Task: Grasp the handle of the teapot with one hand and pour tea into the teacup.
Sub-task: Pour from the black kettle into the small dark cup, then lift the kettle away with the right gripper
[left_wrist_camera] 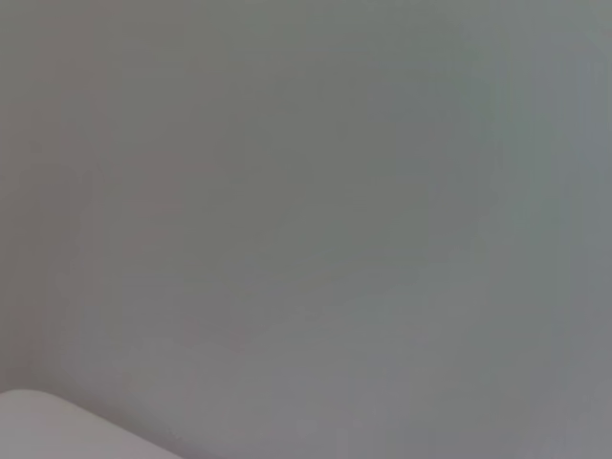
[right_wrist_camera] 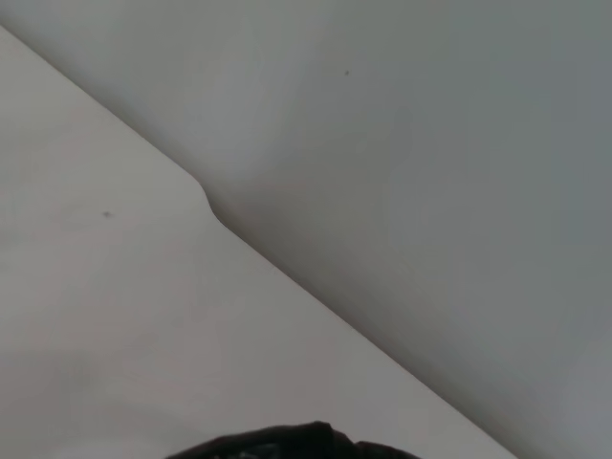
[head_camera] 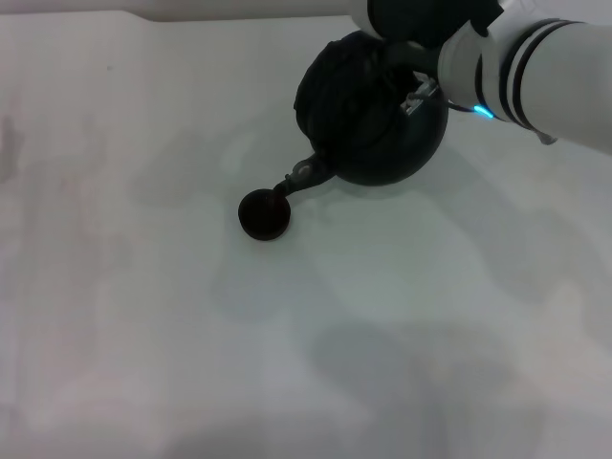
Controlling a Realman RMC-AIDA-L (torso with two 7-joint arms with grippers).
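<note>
Right gripper (head_camera: 413, 48) holds tilted teapot (head_camera: 382, 124) over teacup (head_camera: 264, 214).

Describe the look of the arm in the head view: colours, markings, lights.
The right arm is a white cylinder ringed with black bands near the wrist, where a small blue-cyan light glows. Its end effector is black, with a bit of silver metal hardware below. The left arm is out of view.
</note>
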